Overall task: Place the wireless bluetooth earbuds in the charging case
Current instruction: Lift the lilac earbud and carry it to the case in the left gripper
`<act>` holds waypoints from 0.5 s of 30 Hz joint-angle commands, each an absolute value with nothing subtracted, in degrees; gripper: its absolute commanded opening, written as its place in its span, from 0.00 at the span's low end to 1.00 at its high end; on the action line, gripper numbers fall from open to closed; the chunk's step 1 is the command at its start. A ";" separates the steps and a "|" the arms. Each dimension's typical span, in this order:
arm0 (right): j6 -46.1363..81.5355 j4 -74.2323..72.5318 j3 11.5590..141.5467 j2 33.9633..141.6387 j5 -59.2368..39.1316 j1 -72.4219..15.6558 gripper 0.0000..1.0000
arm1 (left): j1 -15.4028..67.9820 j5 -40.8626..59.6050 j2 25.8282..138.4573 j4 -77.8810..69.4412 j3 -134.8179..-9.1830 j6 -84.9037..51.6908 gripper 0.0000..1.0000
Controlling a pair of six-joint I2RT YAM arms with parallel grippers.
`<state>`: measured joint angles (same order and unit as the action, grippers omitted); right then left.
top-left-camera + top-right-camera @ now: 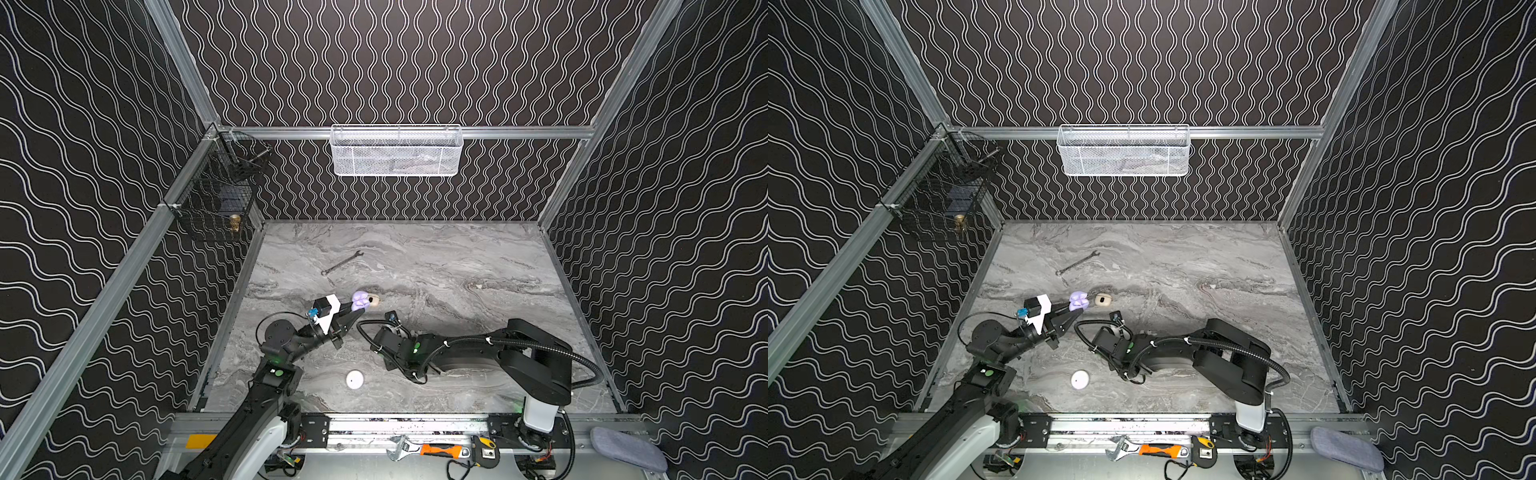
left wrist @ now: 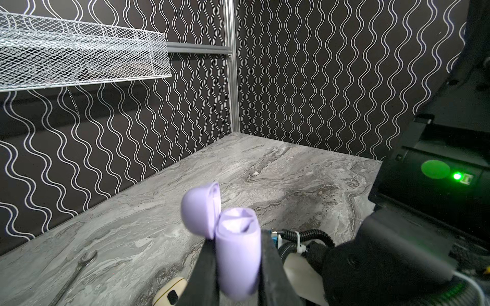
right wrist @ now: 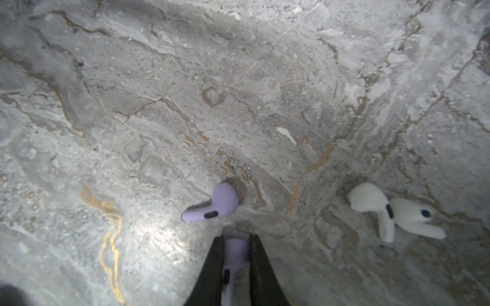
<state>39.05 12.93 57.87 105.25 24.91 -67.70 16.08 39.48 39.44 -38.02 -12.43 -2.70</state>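
Grey marble tabletop [image 1: 457, 266] fills the lower middle of both top views, where the left gripper [image 1: 354, 311] grips the lilac charging case [image 1: 360, 300], a beige case [image 1: 374, 300] just beyond its tips. From the left wrist, its jaws pinch the case body, lid flipped back. Under the right wrist, the right gripper [image 3: 236, 242] is clamped on a lilac earbud [image 3: 234, 254], a second lilac earbud [image 3: 214, 205] just ahead of its tips and two white earbuds [image 3: 371, 198] aside.

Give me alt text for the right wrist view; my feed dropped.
The right gripper is shut on a lilac earbud, close to the grey marble tabletop. A second lilac earbud lies on it just ahead of the gripper, and two white earbuds lie together farther off.
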 commanded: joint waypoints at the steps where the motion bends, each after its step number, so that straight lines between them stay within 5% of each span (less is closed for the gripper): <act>1: 41.30 12.22 55.79 102.20 26.80 -67.68 0.15 | 16.08 40.24 39.12 -39.11 -12.74 -2.44 0.00; 15: 37.26 -3.61 46.41 71.95 41.01 -69.10 0.11 | 16.07 42.03 36.05 -50.80 -7.63 -2.61 0.00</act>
